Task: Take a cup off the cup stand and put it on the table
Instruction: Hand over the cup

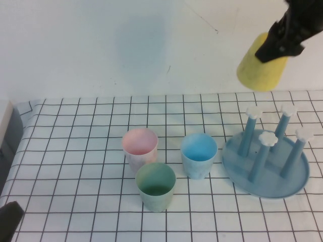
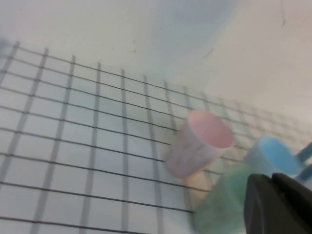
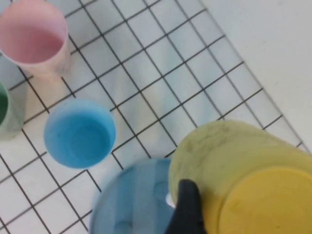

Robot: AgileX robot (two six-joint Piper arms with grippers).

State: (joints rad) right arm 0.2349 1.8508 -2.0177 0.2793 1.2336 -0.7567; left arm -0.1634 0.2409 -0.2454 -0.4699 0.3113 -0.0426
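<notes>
While the right end effector (image 1: 276, 48) grips one yellow cup (image 1: 261, 68) at upper right, three cups stand on the worktop (image 1: 75, 151) beside the four-peg cup stand (image 1: 266, 164); the left end effector (image 1: 9, 221) sits lower left, grip unclear.

Right gripper (image 1: 280, 46) cut off at one o'clock; left gripper (image 2: 280, 204) cropped; green cup (image 2: 222, 200) blurred

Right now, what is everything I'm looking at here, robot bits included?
Yellow cup: one, yellow, held in the air above the stand, mouth tipped down.
Pink cup: one, pink, upright on the table.
Green cup: one, green, upright, in front of the pink one.
Blue cup: one, blue, upright, between pink cup and stand.
Cup stand: one, blue with four white-capped pegs, all bare, at the table's right.
Table: one, white cloth with black grid.
Right gripper: black, raised, gripping the yellow cup.
Left gripper: black, low by the table's near left corner.
</notes>
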